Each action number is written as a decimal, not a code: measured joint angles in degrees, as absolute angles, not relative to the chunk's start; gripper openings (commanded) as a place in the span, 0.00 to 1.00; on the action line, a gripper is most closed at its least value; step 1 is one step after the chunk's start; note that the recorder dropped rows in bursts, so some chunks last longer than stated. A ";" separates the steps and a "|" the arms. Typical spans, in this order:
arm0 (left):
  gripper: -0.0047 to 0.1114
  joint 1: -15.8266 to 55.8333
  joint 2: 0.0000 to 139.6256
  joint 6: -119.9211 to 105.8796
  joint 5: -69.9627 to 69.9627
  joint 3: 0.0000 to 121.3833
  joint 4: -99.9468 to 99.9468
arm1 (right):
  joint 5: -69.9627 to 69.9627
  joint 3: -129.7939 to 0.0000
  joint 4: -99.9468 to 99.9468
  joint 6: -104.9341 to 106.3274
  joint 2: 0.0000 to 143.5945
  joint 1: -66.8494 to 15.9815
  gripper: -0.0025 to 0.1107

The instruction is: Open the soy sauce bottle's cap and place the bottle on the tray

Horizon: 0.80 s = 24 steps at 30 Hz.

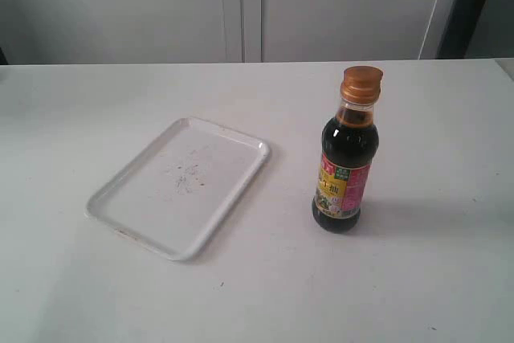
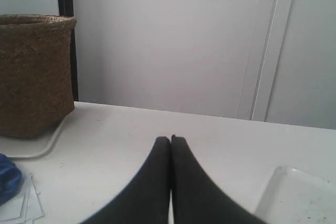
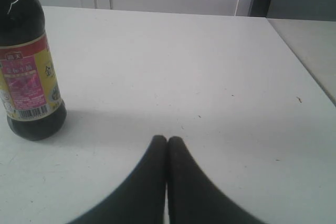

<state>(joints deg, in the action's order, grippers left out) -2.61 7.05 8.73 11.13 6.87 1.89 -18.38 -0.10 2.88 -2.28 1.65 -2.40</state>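
Right now the bottle (image 1: 346,162) stands upright on the white worktop (image 1: 434,279), right of centre in the exterior view, with its golden cap (image 1: 361,83) down and shut. The tray (image 1: 132,206) lies flat at centre left, well apart from the bottle, bare but for some dark scuffs in its middle. Neither arm shows in that view.

In the left wrist view the left tool (image 2: 170,139) has its dark fingers pressed together, holding nothing; a corner of the tray shows at lower right, and a woven basket (image 2: 34,74) sits at the left edge. In the right wrist view the right tool (image 3: 167,139) is likewise pressed together and empty, with the bottle at the left edge.
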 measured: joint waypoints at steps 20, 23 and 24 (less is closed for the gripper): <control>0.04 -1.29 54.73 54.36 34.61 29.19 -51.04 | -18.38 -0.10 2.88 -2.28 1.65 -2.40 0.02; 0.04 2.62 57.56 54.74 35.11 30.38 -53.02 | -18.38 -0.10 2.88 -2.28 1.65 -2.40 0.02; 0.04 4.00 58.35 54.60 35.12 30.74 -53.38 | -18.38 -0.10 2.88 -2.28 1.65 -2.40 0.02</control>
<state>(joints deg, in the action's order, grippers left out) 4.00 58.35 54.60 35.12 30.74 -53.38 -18.38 -0.10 2.88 -2.28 1.65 -2.40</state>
